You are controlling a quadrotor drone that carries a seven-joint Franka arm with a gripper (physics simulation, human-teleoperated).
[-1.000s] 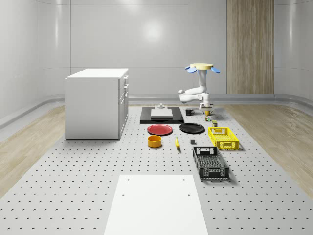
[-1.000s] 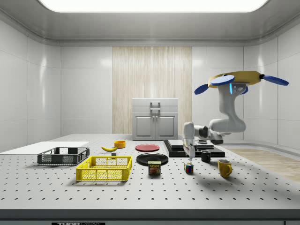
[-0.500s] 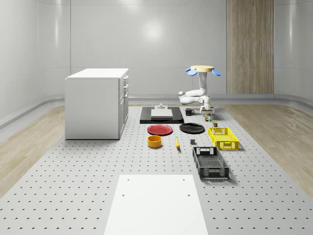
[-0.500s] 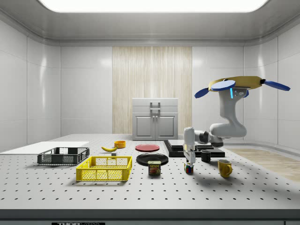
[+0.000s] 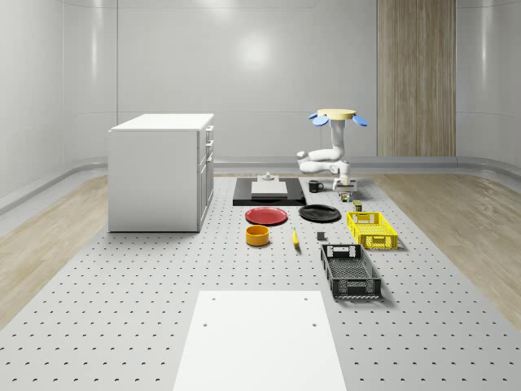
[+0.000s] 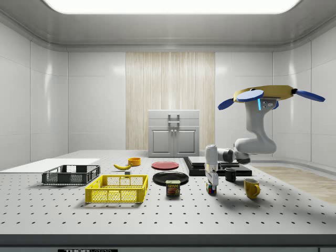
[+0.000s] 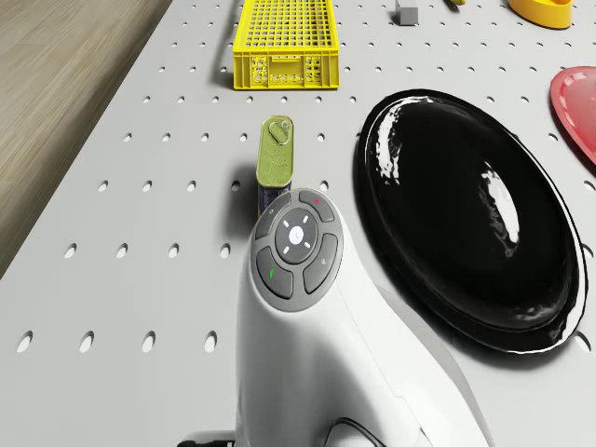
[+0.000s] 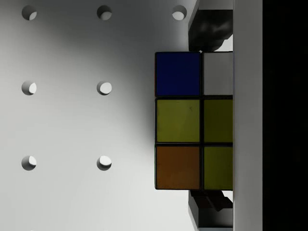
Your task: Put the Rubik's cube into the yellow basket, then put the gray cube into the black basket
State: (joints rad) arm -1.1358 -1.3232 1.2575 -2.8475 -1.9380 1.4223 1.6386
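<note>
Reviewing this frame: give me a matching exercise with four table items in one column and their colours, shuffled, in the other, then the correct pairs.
Items:
1. mug at the side view's right
2. plate beside the tin in the drone view
3. basket nearest the white mat
4. small bowl near the red plate

Colours:
A. glossy black
B. yellow
C. orange-yellow
D. dark grey mesh

Pairs: 1-B, 2-A, 3-D, 4-C

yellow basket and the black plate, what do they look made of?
Yellow basket: looks like moulded plastic, matte, with lattice walls and floor. Black plate: probably glazed ceramic or glossy plastic; sharp bright highlights sit on its surface.
</note>
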